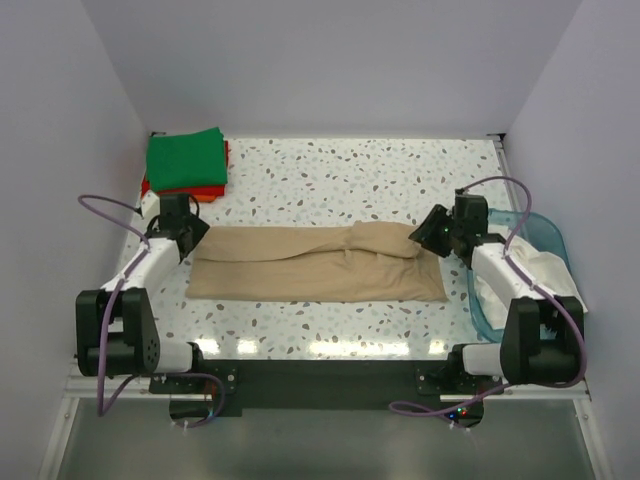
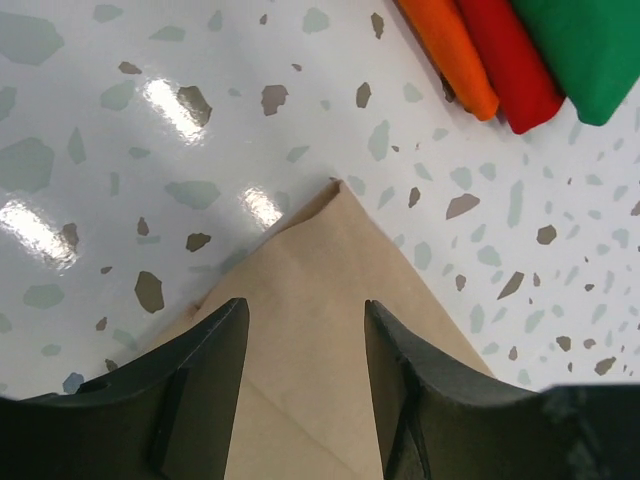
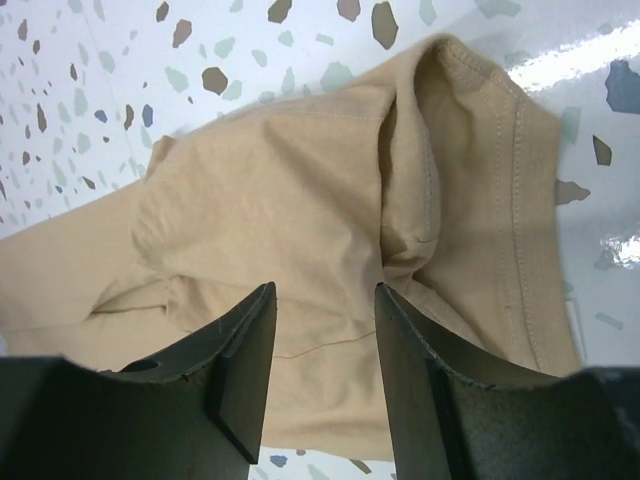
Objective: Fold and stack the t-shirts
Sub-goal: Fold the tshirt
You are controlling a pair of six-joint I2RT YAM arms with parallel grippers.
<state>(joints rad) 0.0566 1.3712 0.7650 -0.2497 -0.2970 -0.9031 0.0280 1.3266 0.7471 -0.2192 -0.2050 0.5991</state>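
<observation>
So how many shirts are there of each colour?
tan t-shirt, spread on the table: 1
green t-shirt, folded: 1
red t-shirt, folded: 1
orange t-shirt, folded: 1
white cloth, bunched in the blue tub: 1 heap, maybe more than one shirt
Total: 5 that can be told apart

The right tool [image 3: 323,295] has its fingers parted over the rumpled tan-beige t-shirt [image 3: 290,190], whose stitched hem bunches at the right, on the speckled desk [image 3: 90,70]. The fingers may be touching the cloth.
</observation>
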